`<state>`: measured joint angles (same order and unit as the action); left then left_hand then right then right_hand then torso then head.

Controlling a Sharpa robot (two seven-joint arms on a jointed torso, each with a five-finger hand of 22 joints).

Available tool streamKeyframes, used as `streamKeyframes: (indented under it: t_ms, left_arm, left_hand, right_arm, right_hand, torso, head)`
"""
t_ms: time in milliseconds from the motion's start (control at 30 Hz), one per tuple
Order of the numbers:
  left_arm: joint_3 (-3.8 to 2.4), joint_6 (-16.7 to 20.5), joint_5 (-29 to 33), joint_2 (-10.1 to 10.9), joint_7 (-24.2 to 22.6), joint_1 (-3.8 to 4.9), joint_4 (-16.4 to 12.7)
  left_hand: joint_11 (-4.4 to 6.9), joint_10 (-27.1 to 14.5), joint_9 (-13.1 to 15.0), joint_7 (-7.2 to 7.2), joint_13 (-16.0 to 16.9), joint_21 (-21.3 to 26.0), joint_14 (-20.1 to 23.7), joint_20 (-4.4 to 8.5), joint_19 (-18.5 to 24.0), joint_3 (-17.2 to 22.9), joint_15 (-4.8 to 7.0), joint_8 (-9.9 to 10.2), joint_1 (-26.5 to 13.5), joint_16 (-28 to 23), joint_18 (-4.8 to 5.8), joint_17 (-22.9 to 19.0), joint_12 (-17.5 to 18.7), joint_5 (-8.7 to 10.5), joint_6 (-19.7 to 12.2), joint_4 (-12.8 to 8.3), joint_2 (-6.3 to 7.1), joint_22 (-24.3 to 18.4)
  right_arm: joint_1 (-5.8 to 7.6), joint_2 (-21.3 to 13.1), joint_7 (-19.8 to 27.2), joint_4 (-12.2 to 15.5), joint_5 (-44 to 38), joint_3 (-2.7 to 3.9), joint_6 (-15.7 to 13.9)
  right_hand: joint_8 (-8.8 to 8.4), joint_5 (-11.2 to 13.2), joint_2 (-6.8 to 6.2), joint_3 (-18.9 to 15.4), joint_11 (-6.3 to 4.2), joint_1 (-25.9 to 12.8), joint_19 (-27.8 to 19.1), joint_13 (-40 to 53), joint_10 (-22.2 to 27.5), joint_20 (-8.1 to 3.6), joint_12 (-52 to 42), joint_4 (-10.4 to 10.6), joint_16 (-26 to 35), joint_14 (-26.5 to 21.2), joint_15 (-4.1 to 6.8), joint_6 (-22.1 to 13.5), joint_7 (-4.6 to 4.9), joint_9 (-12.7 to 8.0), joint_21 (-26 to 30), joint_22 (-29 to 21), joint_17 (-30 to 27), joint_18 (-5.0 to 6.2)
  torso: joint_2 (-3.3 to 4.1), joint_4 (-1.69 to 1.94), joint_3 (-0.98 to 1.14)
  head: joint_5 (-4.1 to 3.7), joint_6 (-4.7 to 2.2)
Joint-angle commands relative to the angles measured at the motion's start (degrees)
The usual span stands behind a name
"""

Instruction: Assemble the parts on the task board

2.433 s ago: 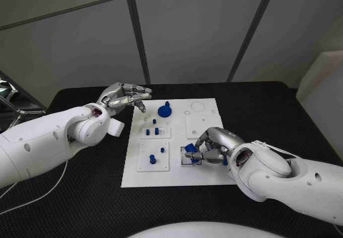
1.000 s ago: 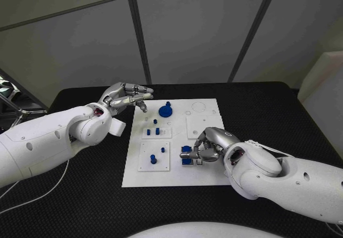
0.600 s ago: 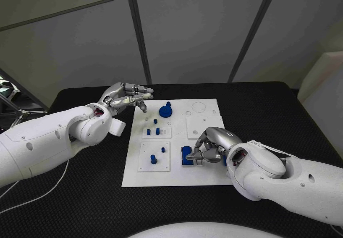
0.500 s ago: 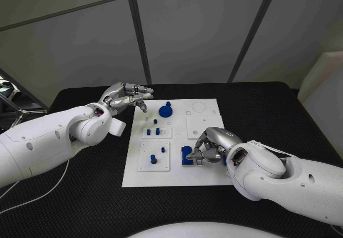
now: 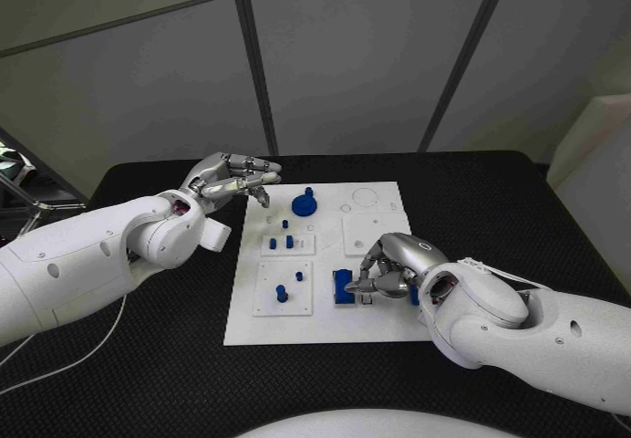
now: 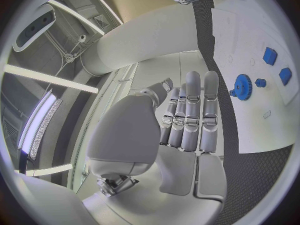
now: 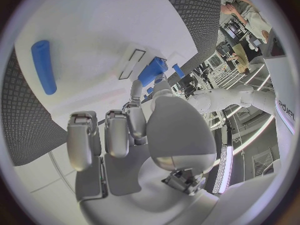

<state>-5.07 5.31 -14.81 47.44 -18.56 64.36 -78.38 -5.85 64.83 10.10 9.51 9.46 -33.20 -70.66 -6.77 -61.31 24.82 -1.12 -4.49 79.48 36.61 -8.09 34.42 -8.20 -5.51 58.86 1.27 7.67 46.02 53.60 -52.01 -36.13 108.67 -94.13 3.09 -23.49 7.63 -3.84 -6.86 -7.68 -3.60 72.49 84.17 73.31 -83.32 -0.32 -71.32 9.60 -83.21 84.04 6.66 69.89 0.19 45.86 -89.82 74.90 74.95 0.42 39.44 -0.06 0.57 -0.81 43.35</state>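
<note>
Now right hand [image 5: 390,266] on blue part [image 5: 343,285]

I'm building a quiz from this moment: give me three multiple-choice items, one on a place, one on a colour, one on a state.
1. Where is the right hand?
A. Over the task board's near right part
B. Off the table
C. At the board's far left corner

2. What colour is the gear?
A. Red
B. Blue
C. Green

3. What is the left hand holding?
A. The gear
B. A peg
C. Nothing

Key: 1 A, it sits on a blue block at the near right of the task board. 2 B, the gear is blue like the other parts. 3 C, its fingers are curled on nothing beside the board's far left corner.
</note>
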Motion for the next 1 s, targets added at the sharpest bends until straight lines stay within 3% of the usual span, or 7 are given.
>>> streamKeyframes:
  t_ms: [33, 200, 333, 433, 600, 700, 1000]
  left_arm:
    - [-0.04, -0.5, 0.2, 0.0, -0.2, 0.03, 0.0]
    - [-0.04, -0.5, 0.2, 0.0, -0.2, -0.14, 0.1]
    - [-0.04, -0.5, 0.2, 0.0, -0.2, -0.29, 0.1]
    - [-0.04, -0.5, 0.2, 0.0, -0.2, -0.40, 0.2]
    - [-0.04, -0.4, 0.2, 0.1, -0.2, -0.48, 0.1]
    - [-0.04, -0.3, 0.2, 0.1, -0.3, -0.50, 0.1]
    - [-0.04, -0.3, 0.3, 0.2, -0.3, -0.58, -0.1]
  left_hand:
    - [-0.01, -0.2, 0.1, 0.12, 0.1, 0.3, 0.1, -0.34, 0.0, -0.3, -0.05, 0.2, -0.4, -0.2, -2.36, -0.1, 0.0, 0.33, 0.0, -0.1, -0.16, -0.1]
    - [-0.01, -0.2, 0.1, 0.12, 0.1, 0.3, 0.1, -0.34, 0.0, -0.3, -0.05, 0.2, -0.4, -0.2, -2.36, -0.1, 0.0, 0.33, 0.0, -0.1, -0.16, -0.1]
    - [-0.01, -0.2, 0.1, 0.12, 0.1, 0.3, 0.1, -0.34, 0.0, -0.3, -0.05, 0.2, -0.4, -0.2, -2.36, -0.1, 0.0, 0.33, 0.0, -0.1, -0.16, -0.1]
    - [-0.01, -0.2, 0.1, 0.12, 0.1, 0.3, 0.1, -0.34, 0.0, -0.3, -0.05, 0.2, -0.4, -0.2, -2.36, -0.1, 0.0, 0.33, 0.0, -0.1, -0.16, -0.1]
    - [-0.01, -0.2, 0.1, 0.12, 0.1, 0.3, 0.1, -0.34, 0.0, -0.3, -0.05, 0.2, -0.4, -0.2, -2.36, -0.1, 0.0, 0.33, 0.0, -0.1, -0.16, -0.1]
    - [-0.01, -0.2, 0.1, 0.12, 0.1, 0.3, 0.1, -0.34, 0.0, -0.3, -0.05, 0.2, -0.4, -0.2, -2.36, -0.1, 0.0, 0.33, 0.0, -0.1, -0.16, -0.1]
    - [-0.01, -0.2, 0.1, 0.12, 0.1, 0.4, 0.1, -0.35, 0.0, -0.3, -0.05, 0.2, -0.4, -0.3, -2.36, -0.1, 0.0, 0.33, 0.0, -0.1, -0.19, -0.1]
  right_arm:
    - [0.04, -1.2, 3.0, 0.7, 0.4, -0.01, -3.6]
    - [0.07, -4.2, 6.6, 2.0, 6.3, 0.19, -7.6]
    - [0.10, -6.7, 8.2, 2.2, 11.0, 1.69, -8.3]
    - [0.14, -9.2, 9.1, 2.2, 12.9, 2.36, -7.0]
    - [0.16, -12.5, 9.3, 2.0, 13.8, 2.74, -3.9]
    - [0.15, -13.6, 8.6, 2.0, 12.9, 2.80, -2.3]
    - [0.07, -15.0, 3.1, 2.9, 7.6, 2.82, 3.2]
  right_hand:
    - [-1.16, -0.4, 0.20, -0.4, 0.36, 0.7, 5.8, -0.6, 0.4, -0.16, 0.8, -0.7, 0.5, 3.1, 0.18, -1.6, 0.65, -0.2, -0.2, 15.1, 1.1, -0.42]
    - [-3.30, -3.8, 1.59, -1.1, 1.07, 0.1, 5.8, -1.1, 0.8, 0.41, 1.5, -1.1, 0.9, 3.1, -0.45, -3.7, 1.50, -1.2, -0.2, 15.1, 0.7, -0.42]
    - [-4.08, -4.9, 2.55, -1.3, 1.35, 0.2, 5.8, -1.1, 0.7, 0.64, 1.5, -1.5, 0.8, 3.1, -0.66, -4.5, 1.81, -2.2, -0.2, 15.1, 0.9, -0.42]
    - [-4.20, -5.2, 3.37, -1.5, 1.53, 0.7, 5.8, -1.1, 0.6, 0.81, 1.5, -2.1, 0.7, 3.2, -0.83, -5.2, 2.07, -3.5, -0.2, 15.1, 1.2, -0.42]
    - [-4.17, -6.0, 5.64, -1.4, 1.87, 2.9, 5.8, -1.1, 0.4, 1.08, 1.6, -3.8, 0.2, 3.4, -1.15, -6.1, 2.53, -8.1, -0.2, 15.1, 2.0, -0.42]
    - [-4.14, -6.2, 6.37, -1.7, 1.69, 3.2, 5.8, -0.9, 0.2, 1.15, 1.5, -4.2, 0.0, 3.4, -1.10, -5.0, 2.28, -9.8, -0.2, 15.1, 2.5, -0.42]
    - [-3.79, -6.1, 5.80, -4.7, 1.47, -0.7, 5.8, -1.0, 0.1, 1.02, 1.7, -2.6, 0.1, 3.4, -0.89, -2.4, 1.90, -11.6, -0.2, 15.1, 2.5, -0.42]
  torso:
    - [-0.03, -0.05, 0.05]
    - [-0.10, -0.06, 0.09]
    - [-0.06, -0.08, 0.06]
    - [-0.05, -0.06, 0.04]
    - [0.05, -0.17, -0.08]
    - [0.09, -0.18, 0.01]
    - [0.01, -0.03, 0.05]
  head:
    - [-0.07, -0.07]
    - [-0.13, -0.23]
    - [-0.46, -0.51]
    - [-0.63, -0.59]
    - [-1.32, -0.74]
    - [-1.79, -0.85]
    - [-2.67, -0.82]
